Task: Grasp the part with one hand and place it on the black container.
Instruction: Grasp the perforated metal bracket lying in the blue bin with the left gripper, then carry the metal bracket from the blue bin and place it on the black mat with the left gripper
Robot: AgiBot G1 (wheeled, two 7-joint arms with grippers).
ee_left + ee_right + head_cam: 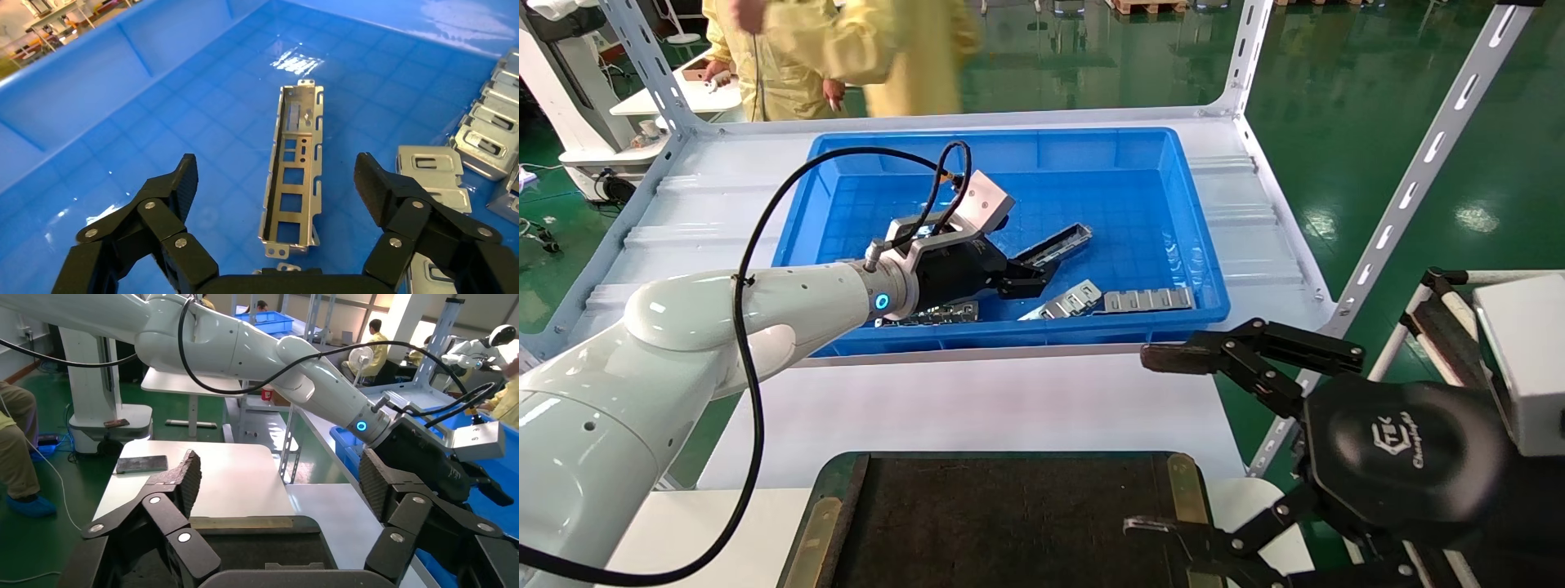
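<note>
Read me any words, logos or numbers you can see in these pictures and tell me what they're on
Pale logo and a slanted word on the right gripper's black round housing: too blurred to read for certain.
No readable text on the left gripper, the part, blue bin or black container.

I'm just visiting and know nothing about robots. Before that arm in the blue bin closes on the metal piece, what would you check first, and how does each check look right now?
1. Left gripper open wide enough: ok, its black fingers stand well apart.
2. Long silvery-grey metal trough part lined up between the fingers: ok, it lies lengthwise in the gap, not yet touched.
3. Neighbours out of the way: ok, the flat silver cutout strips lie off to one side in the blue plastic bin.
4. Height right for closing: cannot tell.
5. Wide shallow black tray free to receive the part: ok, its visible floor is bare.
6. Right gripper out of the path: cannot tell; it is open beside the tray's edge.
</note>
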